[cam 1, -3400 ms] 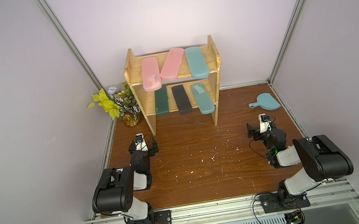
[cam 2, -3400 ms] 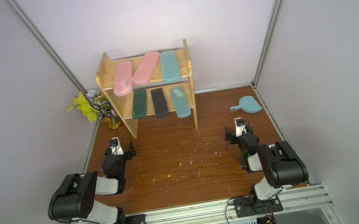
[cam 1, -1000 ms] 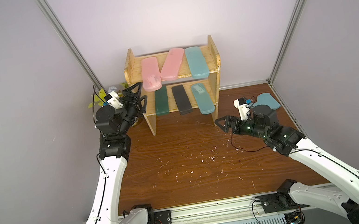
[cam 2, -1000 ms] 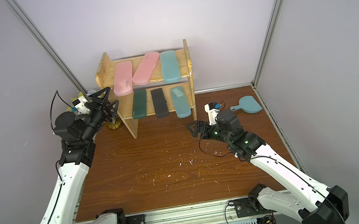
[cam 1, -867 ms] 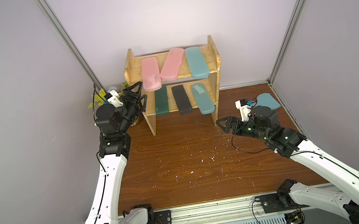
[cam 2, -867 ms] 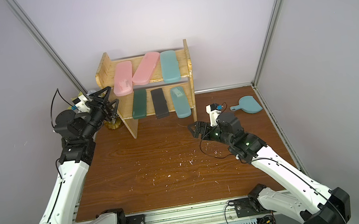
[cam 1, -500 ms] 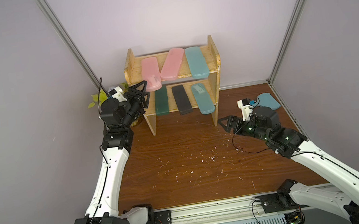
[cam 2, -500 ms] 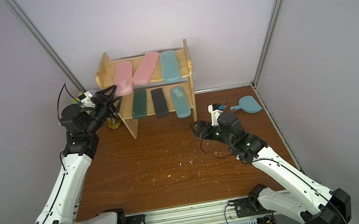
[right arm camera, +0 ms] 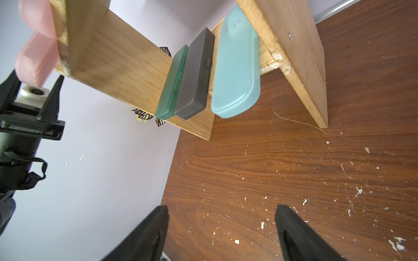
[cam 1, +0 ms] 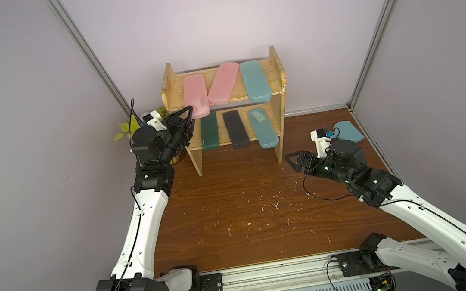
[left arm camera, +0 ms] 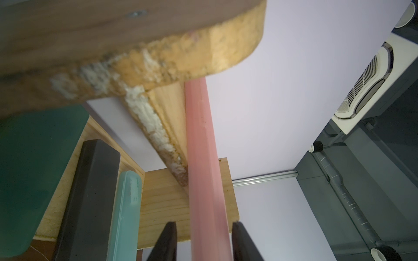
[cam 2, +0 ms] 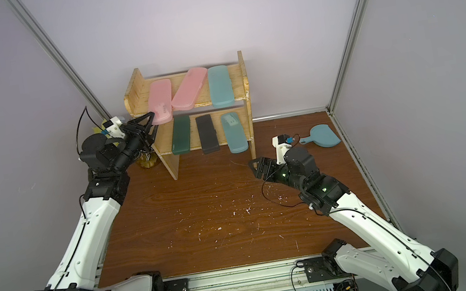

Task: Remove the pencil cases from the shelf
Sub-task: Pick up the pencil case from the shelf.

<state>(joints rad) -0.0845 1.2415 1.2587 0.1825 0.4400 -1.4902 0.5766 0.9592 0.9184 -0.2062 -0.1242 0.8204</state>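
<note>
- Left wrist view: your left gripper (left arm camera: 203, 223) straddles the pink case (left arm camera: 199, 135) overhanging the top board of the shelf (left arm camera: 158, 56) (gap one side, unclamped); the overhang gives access.
- Your right gripper (right arm camera: 222, 206): spread, empty, before the shelf's lower tier.

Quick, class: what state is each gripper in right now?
Left gripper: closing, straddling the left translucent pink plastic case's end.
Right gripper: open, holding nothing.

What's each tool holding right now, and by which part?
Nothing is gripped yet. The left tool straddles the overhanging end of the leftmost pink case, with a gap at one finger. The right tool is open, empty.
</note>
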